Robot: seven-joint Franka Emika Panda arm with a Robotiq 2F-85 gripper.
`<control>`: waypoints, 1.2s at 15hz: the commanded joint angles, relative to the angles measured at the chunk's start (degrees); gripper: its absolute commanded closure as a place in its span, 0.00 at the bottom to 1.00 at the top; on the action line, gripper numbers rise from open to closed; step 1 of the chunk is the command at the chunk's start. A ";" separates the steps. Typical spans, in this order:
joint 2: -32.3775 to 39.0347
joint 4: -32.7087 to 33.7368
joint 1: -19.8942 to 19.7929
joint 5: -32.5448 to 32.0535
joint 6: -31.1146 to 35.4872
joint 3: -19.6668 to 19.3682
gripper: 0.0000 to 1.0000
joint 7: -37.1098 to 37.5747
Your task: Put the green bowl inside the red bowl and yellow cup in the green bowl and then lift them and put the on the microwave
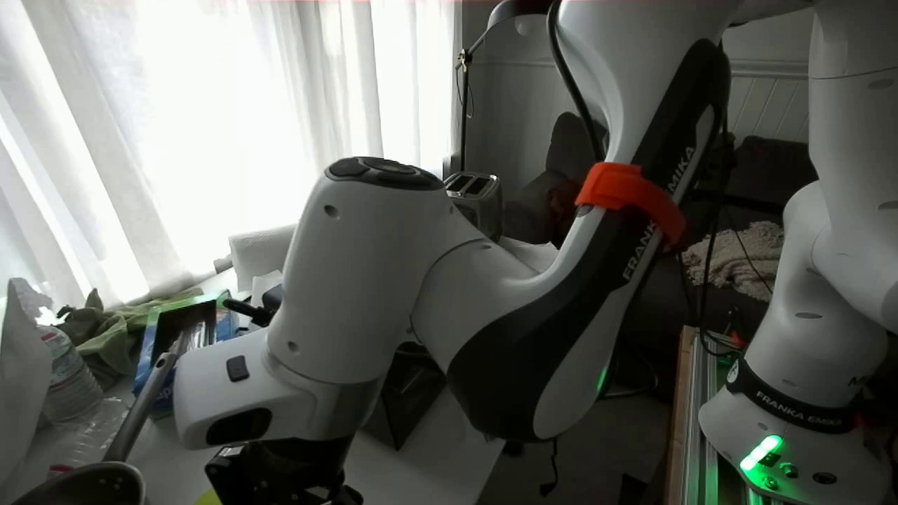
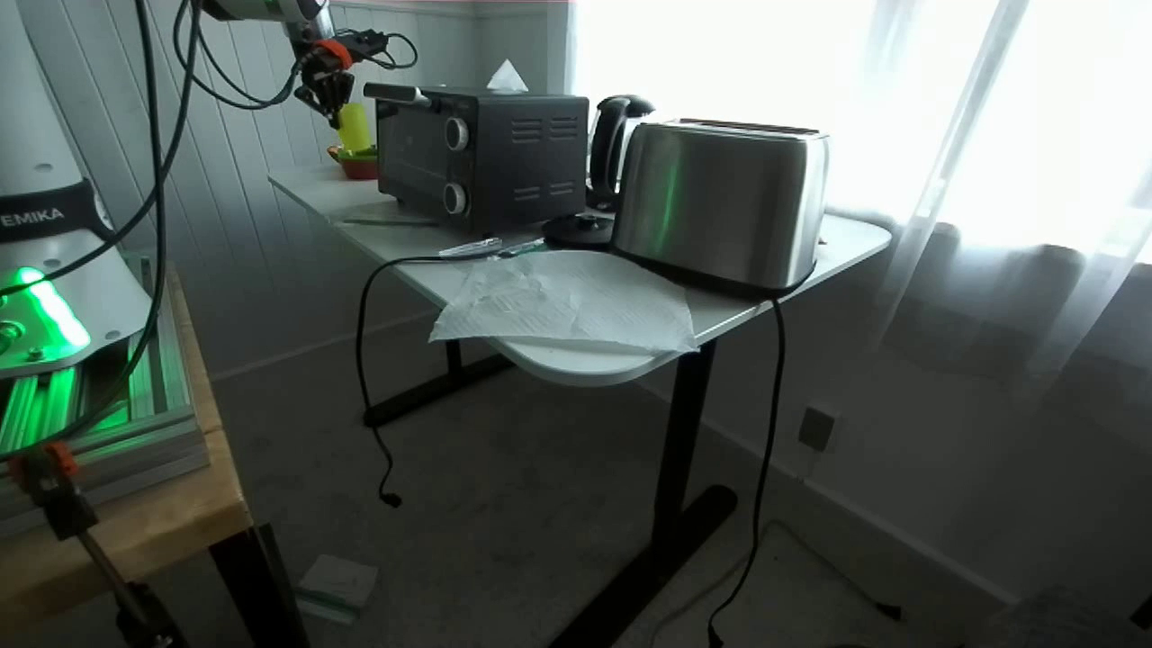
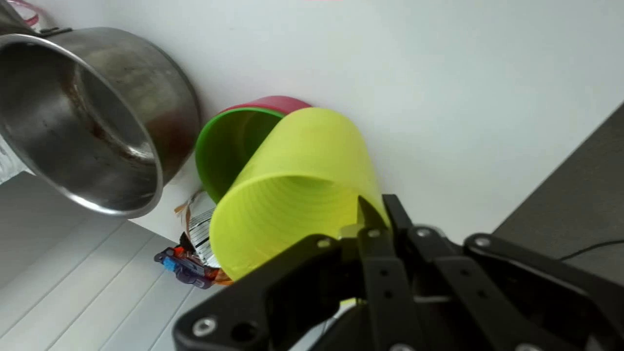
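The white worktop (image 3: 463,97) stretches to a rounded near corner in an exterior view. The black microwave (image 2: 526,144) stands toward its left edge, door facing that edge, with the silver toaster (image 2: 720,202) nearer the right corner. A steel saucepan (image 3: 161,97) sits just beside the bowls. The pincer (image 3: 383,214) is nearly closed, pinching one wall of the yellow cup (image 3: 317,141), one finger inside and one outside. The red bowl (image 3: 278,101) is near the worktop's far left corner, with the green bowl (image 3: 219,146) nested in it. The cup's lower end is at the green bowl; whether it touches bottom I cannot tell.
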 commanded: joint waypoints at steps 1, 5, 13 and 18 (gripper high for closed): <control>0.33 3.08 2.47 0.34 -1.01 -2.16 0.99 -1.29; 4.45 8.34 5.51 -0.13 -2.40 -4.00 0.99 -1.68; 13.18 18.85 9.83 0.76 -9.73 -5.13 0.99 -6.34; 16.38 23.48 11.50 1.11 -13.96 -6.37 0.65 -8.07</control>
